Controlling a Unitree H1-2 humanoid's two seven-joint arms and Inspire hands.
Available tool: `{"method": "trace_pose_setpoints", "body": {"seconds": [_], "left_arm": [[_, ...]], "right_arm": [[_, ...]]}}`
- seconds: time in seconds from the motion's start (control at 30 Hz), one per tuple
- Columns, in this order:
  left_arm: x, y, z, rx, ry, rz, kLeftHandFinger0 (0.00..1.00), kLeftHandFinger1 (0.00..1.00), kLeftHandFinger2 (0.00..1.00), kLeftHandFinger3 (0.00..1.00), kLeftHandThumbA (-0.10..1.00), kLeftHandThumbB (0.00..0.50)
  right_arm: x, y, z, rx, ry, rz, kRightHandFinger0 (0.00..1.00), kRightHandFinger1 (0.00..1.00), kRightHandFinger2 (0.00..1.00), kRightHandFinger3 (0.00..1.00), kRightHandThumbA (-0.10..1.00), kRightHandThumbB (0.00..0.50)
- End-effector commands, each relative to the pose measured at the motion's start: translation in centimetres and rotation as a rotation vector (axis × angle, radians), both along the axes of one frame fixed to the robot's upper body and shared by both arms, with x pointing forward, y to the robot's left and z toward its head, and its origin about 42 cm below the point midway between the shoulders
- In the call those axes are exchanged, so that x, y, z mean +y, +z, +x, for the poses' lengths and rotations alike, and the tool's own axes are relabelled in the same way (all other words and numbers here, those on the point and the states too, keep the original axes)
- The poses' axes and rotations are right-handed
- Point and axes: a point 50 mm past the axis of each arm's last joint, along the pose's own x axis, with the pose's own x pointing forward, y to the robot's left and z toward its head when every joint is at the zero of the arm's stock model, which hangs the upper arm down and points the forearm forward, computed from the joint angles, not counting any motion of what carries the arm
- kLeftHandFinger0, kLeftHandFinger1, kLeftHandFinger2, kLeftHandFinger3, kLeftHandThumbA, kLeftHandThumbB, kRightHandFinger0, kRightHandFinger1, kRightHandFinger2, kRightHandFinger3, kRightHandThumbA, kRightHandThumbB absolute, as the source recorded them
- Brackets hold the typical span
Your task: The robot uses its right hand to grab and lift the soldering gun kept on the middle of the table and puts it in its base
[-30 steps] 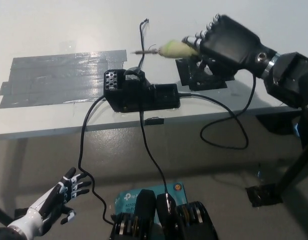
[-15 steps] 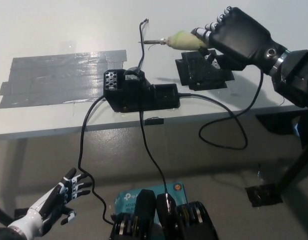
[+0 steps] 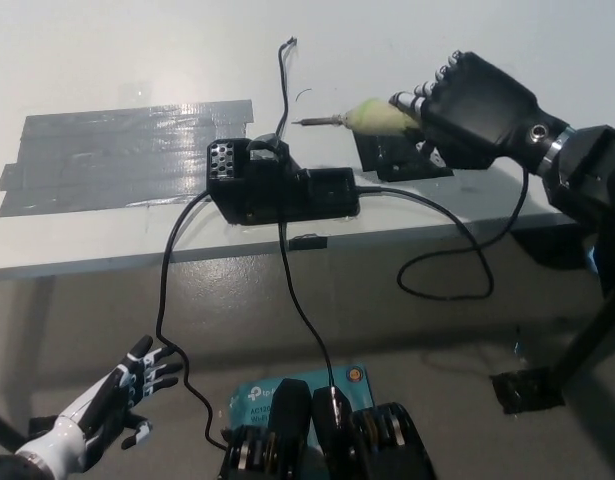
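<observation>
Right hand (image 3: 474,105) gripping soldering gun (image 3: 372,118), now lower and nearer the base (image 3: 387,155); left hand (image 3: 127,392) spread, unmoved

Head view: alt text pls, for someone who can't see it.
Black right hand holds a soldering gun above the white table, tip pointing to picture left, beside a black base. A black box with cables sits mid-table next to grey tape; the white left hand rests open, low.
</observation>
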Motion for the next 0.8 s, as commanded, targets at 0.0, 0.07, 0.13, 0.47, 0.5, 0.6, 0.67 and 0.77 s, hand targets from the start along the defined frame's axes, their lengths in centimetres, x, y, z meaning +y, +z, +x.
{"method": "trace_pose_setpoints", "body": {"seconds": [0.0,0.07,0.13,0.47,0.5,0.6,0.67,0.77], "left_arm": [[0.3,1.3,0.4,-0.046,-0.006,0.007,0.94,1.00,1.00,1.00,1.00,0.297],[0.5,1.3,0.4,-0.051,-0.004,0.019,0.94,1.00,1.00,1.00,1.00,0.295],[0.5,1.3,0.3,-0.050,-0.007,0.019,0.95,1.00,1.00,1.00,1.00,0.287],[0.5,1.2,0.3,-0.050,-0.008,0.023,0.94,1.00,0.99,1.00,1.00,0.293],[0.5,1.2,0.3,-0.050,-0.007,0.024,0.94,1.00,0.99,1.00,1.00,0.292],[0.5,1.2,0.3,-0.050,-0.008,0.024,0.93,0.99,0.98,1.00,1.00,0.283],[0.5,1.1,0.2,-0.050,-0.006,0.025,0.92,0.98,0.98,1.00,1.00,0.280],[0.5,1.1,0.2,-0.048,-0.015,0.025,0.92,0.98,0.98,1.00,1.00,0.294]], "right_arm": [[0.2,1.8,0.5,-0.061,0.074,0.058,0.00,0.02,0.40,0.13,-0.10,0.209],[0.4,1.7,0.5,-0.067,0.082,0.063,0.00,0.00,0.39,0.14,-0.10,0.221],[0.5,1.7,0.5,-0.069,0.091,0.074,0.00,0.00,0.38,0.20,-0.10,0.209],[1.1,1.9,0.0,-0.075,0.122,0.084,0.00,0.00,0.25,0.11,-0.10,0.158],[1.1,2.0,0.0,-0.078,0.123,0.087,0.00,0.00,0.27,0.06,-0.10,0.159],[1.0,2.4,-0.2,-0.104,0.126,0.083,0.00,0.00,0.37,0.00,-0.10,0.199],[1.0,2.5,-0.1,-0.126,0.111,0.063,0.00,0.01,0.45,0.07,-0.10,0.221],[1.0,2.7,-0.1,-0.111,0.107,0.070,0.00,0.00,0.46,0.17,-0.10,0.276]]}}
